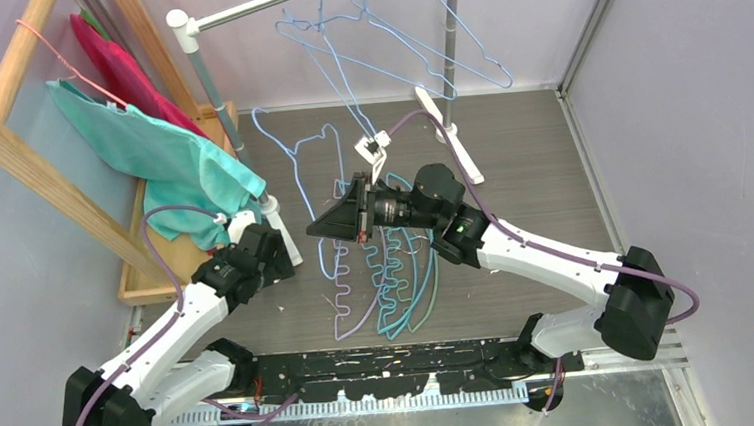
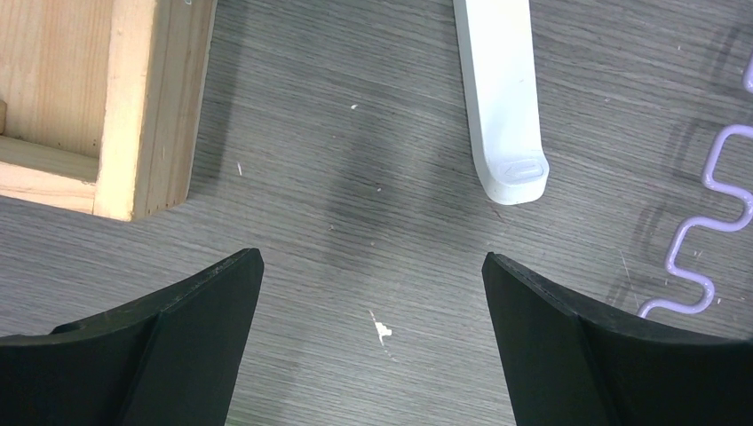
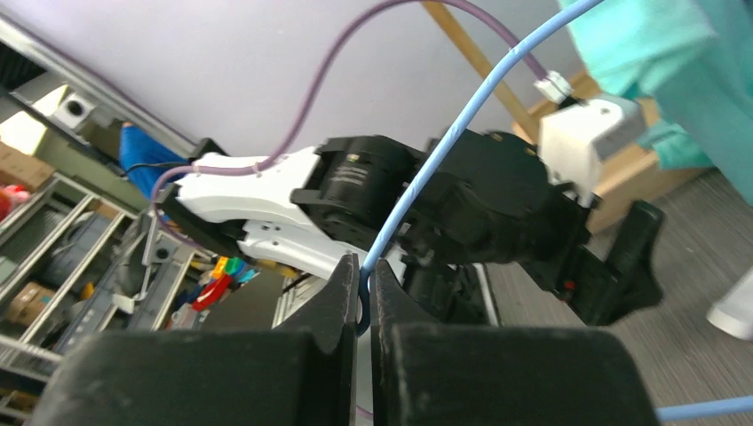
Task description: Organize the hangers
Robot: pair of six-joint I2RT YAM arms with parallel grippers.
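- My right fingers (image 3: 497,373) are cut by the lower edge of their wrist view. The light blue hanger (image 3: 463,111) pinched between them leaves the frame at the top and right, so I cannot see its shape.
- My left fingers (image 2: 178,346) are cut by the lower edge, the lavender hanger (image 2: 709,169) by the right edge and the white foot (image 2: 502,98) by the top.
- From above, my right arm (image 1: 546,256) covers part of the hanger pile (image 1: 390,277) on the counter (image 1: 539,152), and my left fingers hide under their wrist.
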